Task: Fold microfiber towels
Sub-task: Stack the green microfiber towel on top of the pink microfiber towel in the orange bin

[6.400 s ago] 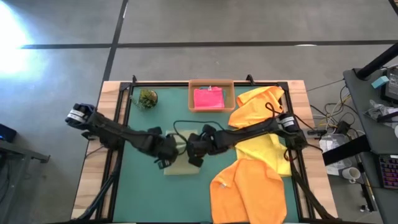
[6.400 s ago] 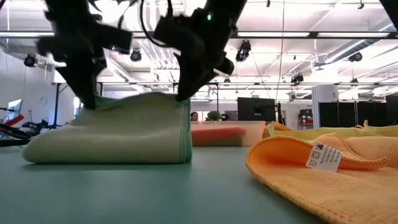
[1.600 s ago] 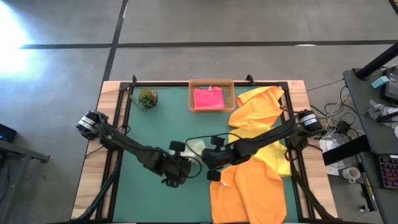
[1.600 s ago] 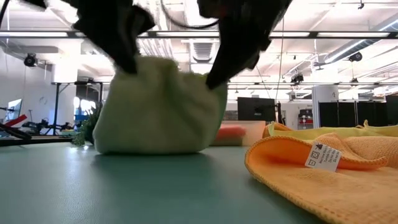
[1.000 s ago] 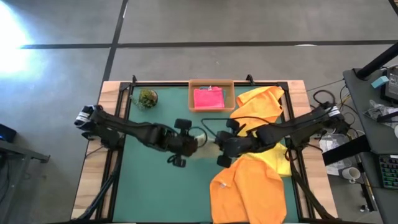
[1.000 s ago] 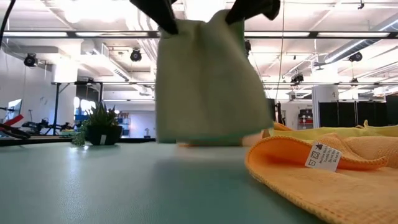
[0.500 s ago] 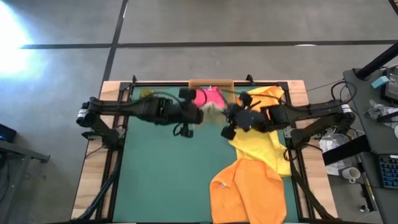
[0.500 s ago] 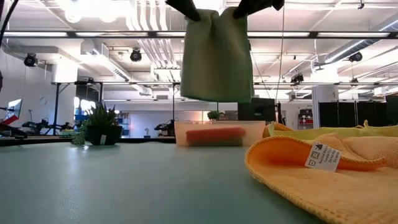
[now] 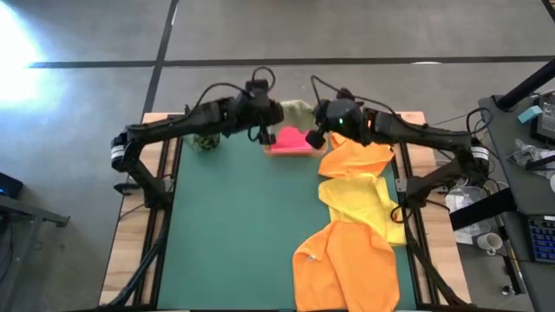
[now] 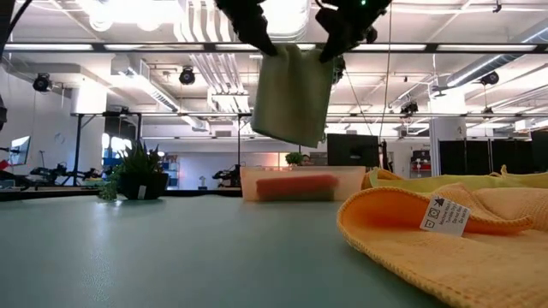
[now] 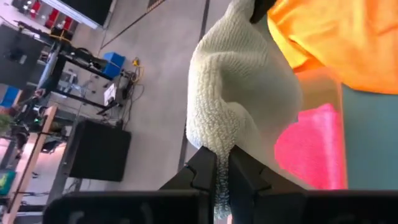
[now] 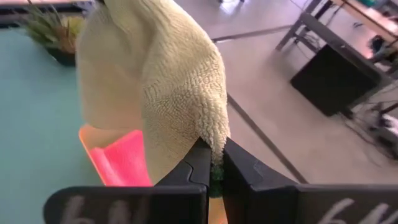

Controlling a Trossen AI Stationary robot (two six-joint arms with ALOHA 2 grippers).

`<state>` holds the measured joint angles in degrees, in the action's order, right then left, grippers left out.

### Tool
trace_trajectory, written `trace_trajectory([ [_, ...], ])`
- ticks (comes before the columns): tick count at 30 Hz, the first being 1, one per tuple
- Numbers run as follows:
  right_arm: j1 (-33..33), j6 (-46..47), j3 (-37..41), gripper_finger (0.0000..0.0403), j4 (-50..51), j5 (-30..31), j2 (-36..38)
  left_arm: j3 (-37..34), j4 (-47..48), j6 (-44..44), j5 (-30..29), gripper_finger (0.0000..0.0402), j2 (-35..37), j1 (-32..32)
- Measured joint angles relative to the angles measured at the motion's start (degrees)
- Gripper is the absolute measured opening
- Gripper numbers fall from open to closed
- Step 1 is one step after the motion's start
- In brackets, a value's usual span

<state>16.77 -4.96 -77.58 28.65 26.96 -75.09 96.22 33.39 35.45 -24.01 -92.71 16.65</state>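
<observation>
I have the left gripper (image 9: pixel 270 113) and the right gripper (image 9: pixel 317 115) each clenched on an upper corner of the folded pale sage green microfiber towel (image 10: pixel 293 96). It hangs between them in the air, clear of the worktop, above the far edge where the shallow peach-orange plastic tray (image 9: pixel 270 149) sits. Both wrist views show the nubbly cloth pinched tight between the fingers.

As I judge it, the step in hand is setting this folded towel into the tray, on top of the folded hot pink microfiber towel (image 9: pixel 291 139) already lying there. To do it well I would bring both grippers back over the tray together, keeping them level and the same way apart so the fold does not sag open. I would lower until the bottom edge touches the pink cloth, lay it flat, and only then let go with both at once.

Around it: a small potted green plant (image 9: pixel 205 139) stands just beside the tray under the left arm. Loose orange and yellow microfiber towels (image 9: pixel 353 204) sprawl along the right side of the green table mat (image 9: pixel 234 225). The uppermost orange one lies just beside the tray and under the right arm, so it could snag on the way down.
</observation>
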Motion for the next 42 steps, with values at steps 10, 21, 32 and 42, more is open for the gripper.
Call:
trace_trajectory([
  [10, 6.71, -2.11, 0.00, 0.0011, -5.01, -6.47, -4.34, -0.30, -2.39, 5.31, 5.29, 0.0008, -4.75, 5.65],
  [21, 7.58, -2.11, 0.00, 0.0011, -4.97, -6.51, -3.89, -0.32, -5.80, 12.97, 5.28, 0.0008, -7.61, 8.04],
  [32, 7.32, 8.65, 0.00, 0.0011, -3.67, -6.40, -3.63, -0.32, -19.26, 25.46, 7.70, 0.0008, -12.23, 10.09],
  [42, 4.07, 16.83, 0.00, 0.0011, 5.96, -5.88, -3.45, -0.32, -30.69, 46.99, 9.39, 0.0008, -18.02, 11.70],
])
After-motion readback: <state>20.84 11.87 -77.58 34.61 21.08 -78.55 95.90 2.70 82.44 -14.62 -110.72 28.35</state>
